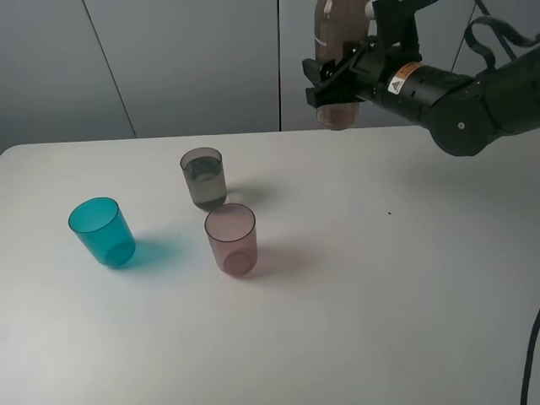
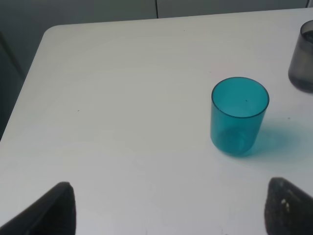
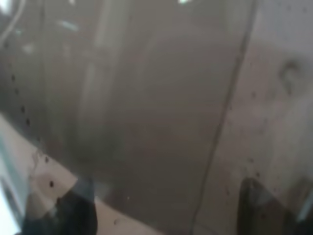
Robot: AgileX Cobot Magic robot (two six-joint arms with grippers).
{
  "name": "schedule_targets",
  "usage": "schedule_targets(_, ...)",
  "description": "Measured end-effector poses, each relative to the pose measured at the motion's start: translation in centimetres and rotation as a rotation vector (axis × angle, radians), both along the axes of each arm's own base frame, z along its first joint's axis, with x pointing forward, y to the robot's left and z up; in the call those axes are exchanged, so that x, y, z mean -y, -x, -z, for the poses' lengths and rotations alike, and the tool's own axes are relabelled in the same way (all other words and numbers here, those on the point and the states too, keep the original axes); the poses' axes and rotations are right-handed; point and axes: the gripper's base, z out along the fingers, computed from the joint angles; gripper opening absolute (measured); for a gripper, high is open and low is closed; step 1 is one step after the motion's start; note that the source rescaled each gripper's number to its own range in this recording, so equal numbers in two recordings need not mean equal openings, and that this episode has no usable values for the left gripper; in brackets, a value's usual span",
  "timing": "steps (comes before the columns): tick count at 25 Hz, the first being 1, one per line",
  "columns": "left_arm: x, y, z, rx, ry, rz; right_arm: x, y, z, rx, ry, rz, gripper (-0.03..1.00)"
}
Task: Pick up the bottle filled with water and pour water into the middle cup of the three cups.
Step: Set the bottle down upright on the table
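The smoky brown-grey bottle (image 1: 336,51) hangs roughly upright high above the table's far edge, its top cut off by the frame. My right gripper (image 1: 334,83) is shut on its lower body. In the right wrist view the bottle (image 3: 146,107) fills the picture between the dark fingertips (image 3: 73,210). The smoky grey middle cup (image 1: 203,177) stands on the table to the left of and below the bottle, with some water in it. The pink cup (image 1: 230,239) stands in front of it and the teal-blue cup (image 1: 101,232) to its left. My left gripper (image 2: 171,215) is open and empty, short of the teal-blue cup (image 2: 239,116).
The white table (image 1: 380,295) stretches wide to the right and front of the cups. Its left edge and far corner show in the left wrist view (image 2: 46,34). The grey cup (image 2: 303,63) is at that view's edge. Grey wall panels stand behind the table.
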Motion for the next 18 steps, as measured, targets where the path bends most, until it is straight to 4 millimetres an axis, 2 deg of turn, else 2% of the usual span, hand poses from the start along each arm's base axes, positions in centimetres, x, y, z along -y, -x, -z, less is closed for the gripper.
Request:
schedule_targets(5,0.0,0.0,0.0,0.0,0.0,0.0,3.0,0.3,1.8,-0.077,-0.007,0.075,0.0)
schedule_targets(10,0.0,0.0,0.0,0.0,-0.003,0.002,5.0,-0.5,4.2,-0.109,-0.017,0.13,0.0)
schedule_targets(15,0.0,0.0,0.0,0.0,-0.005,0.003,6.1,-1.2,8.1,-0.099,-0.061,0.158,0.0)
schedule_targets(18,0.0,0.0,0.0,0.0,-0.005,0.003,6.2,-1.4,9.7,-0.048,-0.119,0.183,0.0)
